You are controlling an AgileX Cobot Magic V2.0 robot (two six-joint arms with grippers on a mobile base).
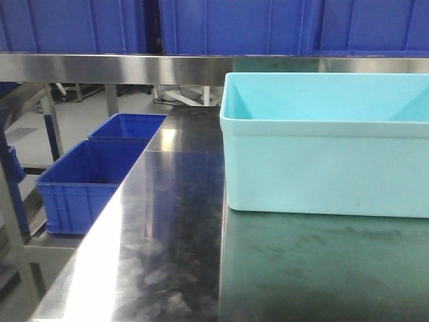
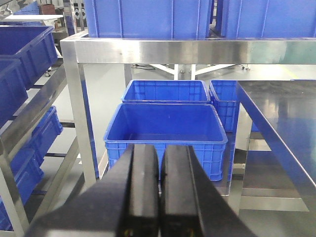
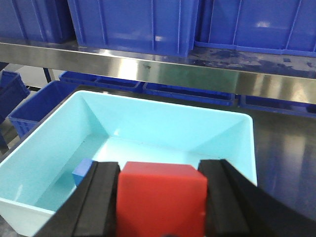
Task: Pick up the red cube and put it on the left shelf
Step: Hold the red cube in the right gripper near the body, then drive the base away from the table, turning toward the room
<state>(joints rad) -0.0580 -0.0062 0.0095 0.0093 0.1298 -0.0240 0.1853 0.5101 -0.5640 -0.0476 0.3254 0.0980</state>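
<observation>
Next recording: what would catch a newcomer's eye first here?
The red cube, clamped in the right end effector, fills the right wrist view's foreground; beyond it a small blue block lies in the pale cyan tub. Behind, large blue crates line the steel rack; the left end effector is shut.

Counts logged. Right wrist view: red cube (image 3: 160, 200) ×1; small blue block (image 3: 83, 171) ×1; pale cyan tub (image 3: 44, 163) ×1. Front view: large blue crates (image 1: 228, 27) above the upper steel rail (image 1: 134, 67) ×3, all cropped; low blue crates (image 1: 84, 181) beside the steel table (image 1: 167, 221) ×2. Left wrist view showed a third low crate (image 2: 224, 98).
</observation>
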